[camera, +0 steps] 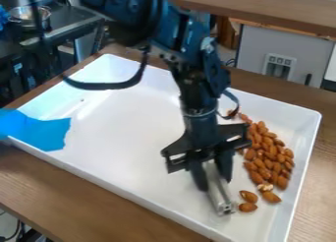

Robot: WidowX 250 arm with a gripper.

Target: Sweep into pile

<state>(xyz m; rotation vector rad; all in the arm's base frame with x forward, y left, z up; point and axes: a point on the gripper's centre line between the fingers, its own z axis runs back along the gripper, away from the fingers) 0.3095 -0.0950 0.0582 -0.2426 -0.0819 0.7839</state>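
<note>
1. Almonds (267, 155) are what I have to gather, so I read my workspace across toward them from the left of the view. Blue tape (39, 130) covers the left corner of the white tray (125, 123), which sits on a wooden table (59, 182).
2. Right of the tray's middle hangs my gripper (214, 182), narrowed around a metal bar (218, 194), one finger on each side. The bar's long axis runs down toward the near rim, leaning slightly right at its lower end.
3. Just right of that lower end lie three loose almonds (248, 197), apart from the bar and a little below the main heap.
4. Farther right, the heap stretches in a long band beside the tray's right wall, roughly in line with the bar. One pale, broken-looking nut (265, 187) sits at its near end.
5. Everything I must sweep is thus on the bar's right. I judge that a straight push right would drive the strays at the wall; coming round to their near side and pushing up the view should join them to the heap. Almonds could roll past the bar's narrow end.
</note>
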